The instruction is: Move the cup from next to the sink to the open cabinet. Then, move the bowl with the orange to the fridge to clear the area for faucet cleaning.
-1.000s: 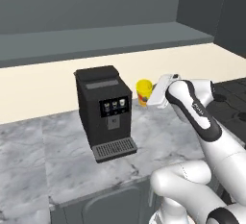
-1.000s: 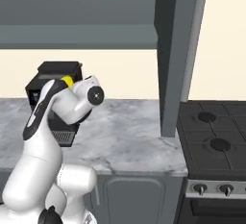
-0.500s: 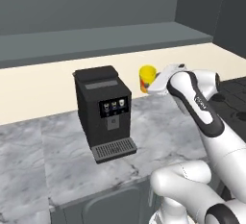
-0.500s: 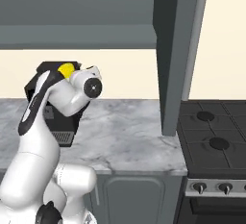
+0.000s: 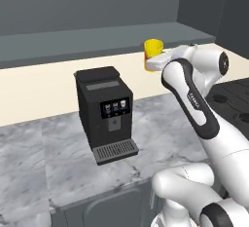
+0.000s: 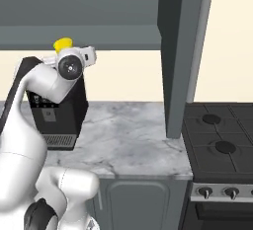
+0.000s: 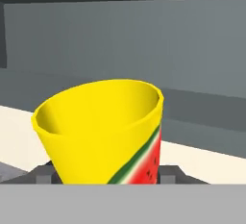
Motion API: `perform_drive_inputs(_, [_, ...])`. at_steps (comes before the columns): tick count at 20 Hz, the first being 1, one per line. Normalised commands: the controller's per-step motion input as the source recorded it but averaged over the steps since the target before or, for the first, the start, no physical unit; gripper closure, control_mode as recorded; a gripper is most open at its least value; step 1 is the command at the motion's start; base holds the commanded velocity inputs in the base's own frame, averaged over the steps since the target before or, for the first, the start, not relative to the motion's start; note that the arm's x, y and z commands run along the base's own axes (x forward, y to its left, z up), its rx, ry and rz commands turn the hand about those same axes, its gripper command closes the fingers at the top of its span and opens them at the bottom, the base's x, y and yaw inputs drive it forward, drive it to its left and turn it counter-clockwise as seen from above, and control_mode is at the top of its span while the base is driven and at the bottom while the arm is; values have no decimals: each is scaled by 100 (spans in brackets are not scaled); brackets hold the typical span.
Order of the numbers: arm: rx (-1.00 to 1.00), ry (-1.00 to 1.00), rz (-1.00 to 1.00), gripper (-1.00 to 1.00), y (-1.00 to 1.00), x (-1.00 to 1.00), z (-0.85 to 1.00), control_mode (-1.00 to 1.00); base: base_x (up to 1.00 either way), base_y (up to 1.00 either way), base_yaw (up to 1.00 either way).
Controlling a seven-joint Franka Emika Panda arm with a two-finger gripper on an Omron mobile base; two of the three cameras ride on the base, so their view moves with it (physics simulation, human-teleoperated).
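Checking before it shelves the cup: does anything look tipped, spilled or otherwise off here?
Nothing stands out. The gripper holds the yellow cup upright, level with the cabinet shelf, and the hand view shows nothing spilling from it. The coffee machine stands square on the counter.

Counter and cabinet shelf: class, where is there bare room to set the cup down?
Marble counter lies bare between the coffee machine and the stove. The open cabinet shelf is bare beside the cup. The machine's corner has bare room too.
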Motion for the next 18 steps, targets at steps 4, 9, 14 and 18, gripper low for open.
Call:
perform_drive_inputs(4, [16, 3, -3, 100, -16, -23, 65, -100, 0, 0, 0])
perform_drive_inputs(9, [9, -25, 0, 100, -6, -32, 53, -100, 0, 0, 0])
perform_drive_inputs(14, [1, -6, 0, 100, 0, 5, 2, -100, 0, 0, 0])
perform_drive_inputs(18, [2, 9, 0, 100, 0, 59, 20, -100, 0, 0, 0])
